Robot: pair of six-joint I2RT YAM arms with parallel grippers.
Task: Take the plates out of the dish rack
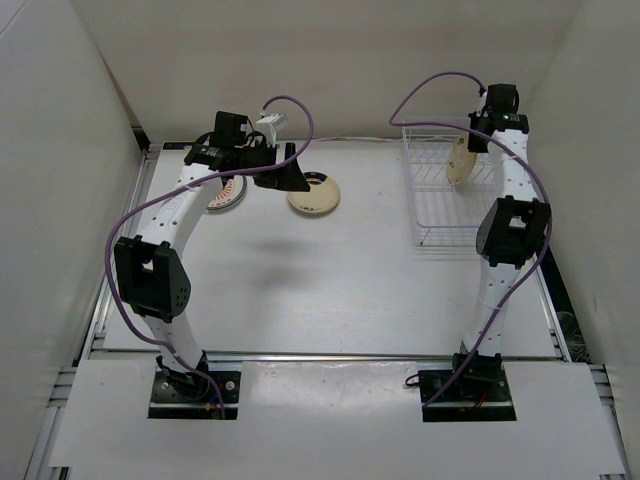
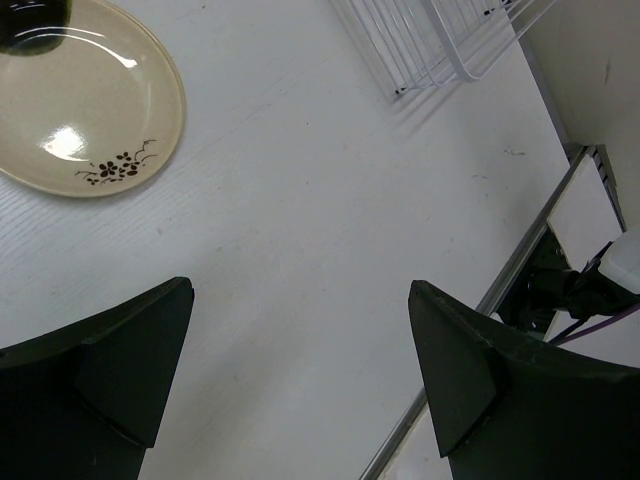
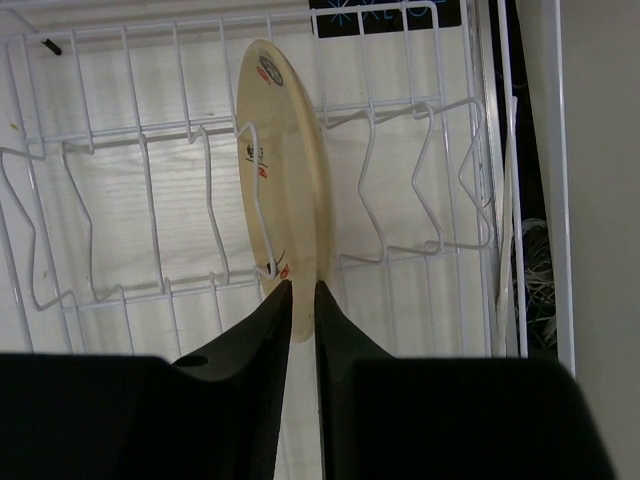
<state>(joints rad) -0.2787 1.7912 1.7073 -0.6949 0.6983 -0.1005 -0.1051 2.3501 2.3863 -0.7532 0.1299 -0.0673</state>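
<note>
One cream-yellow plate (image 3: 285,170) stands on edge in a slot of the white wire dish rack (image 3: 150,200); it also shows in the top view (image 1: 460,160). My right gripper (image 3: 303,292) is shut on this plate's near rim, one finger on each face. Another cream plate with a dark flower sprig (image 2: 80,110) lies flat on the table (image 1: 313,195). A plate with an orange-red sunburst (image 1: 228,196) lies left of it, partly hidden by my left arm. My left gripper (image 2: 300,370) is open and empty, hovering over bare table beside the flat cream plate (image 1: 292,172).
The rack (image 1: 445,200) stands at the table's back right, close to the right wall; its corner shows in the left wrist view (image 2: 440,40). A metal rail (image 2: 500,290) marks the table edge. White walls enclose the table on three sides.
</note>
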